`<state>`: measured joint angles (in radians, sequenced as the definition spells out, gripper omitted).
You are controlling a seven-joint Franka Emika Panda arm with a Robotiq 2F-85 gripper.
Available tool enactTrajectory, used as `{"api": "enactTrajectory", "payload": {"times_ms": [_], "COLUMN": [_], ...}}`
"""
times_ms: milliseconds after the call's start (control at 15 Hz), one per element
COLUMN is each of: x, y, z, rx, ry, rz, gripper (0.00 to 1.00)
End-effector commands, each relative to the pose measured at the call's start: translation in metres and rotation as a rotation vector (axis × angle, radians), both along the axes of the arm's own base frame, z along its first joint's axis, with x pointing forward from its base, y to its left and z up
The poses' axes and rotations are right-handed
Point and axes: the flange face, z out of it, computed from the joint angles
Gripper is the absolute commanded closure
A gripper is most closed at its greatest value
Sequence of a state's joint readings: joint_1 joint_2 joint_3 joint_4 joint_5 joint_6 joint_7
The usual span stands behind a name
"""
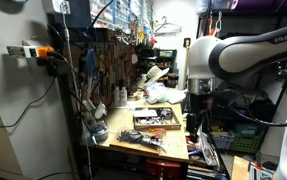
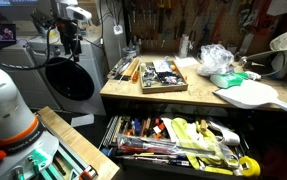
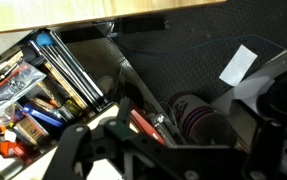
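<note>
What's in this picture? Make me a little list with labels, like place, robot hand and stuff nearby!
place: workshop with a wooden bench
gripper: in the air, off to the side of the bench; open
drawer: pulled open under the bench top
in drawer: lots of tools
on bench: tray of small things, plastic bag
on floor: white paper

Parts tray, plastic bag on workbench.

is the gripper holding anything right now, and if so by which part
Nothing, as far as the pictures show: in the wrist view the gripper has its fingers apart with nothing clamped between them, above the dark floor.
</note>
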<state>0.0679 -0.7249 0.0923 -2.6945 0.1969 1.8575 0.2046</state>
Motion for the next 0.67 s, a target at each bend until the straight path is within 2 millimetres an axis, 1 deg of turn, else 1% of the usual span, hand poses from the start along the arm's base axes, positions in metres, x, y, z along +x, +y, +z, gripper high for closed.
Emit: {"api": "enactTrajectory", "payload": {"times_ms": [0,67,267,467,600], "x": [0.032,0.042,0.071,0.103,0.125], "y": [-0.042,-0.052,-0.072,-0.08,-0.082], "z": [0.017,0.021,0.027,0.027,0.025], "rx": [0.041,0.044,0.041,0.007,-0.036], "ry": [-0.054,-0.073,-0.117,-0.193,-0.285], "rz": [-0.088,-0.128,-0.224,-0.302,-0.327], "gripper": [0.0,0.0,0.0,0.0,0.0]}}
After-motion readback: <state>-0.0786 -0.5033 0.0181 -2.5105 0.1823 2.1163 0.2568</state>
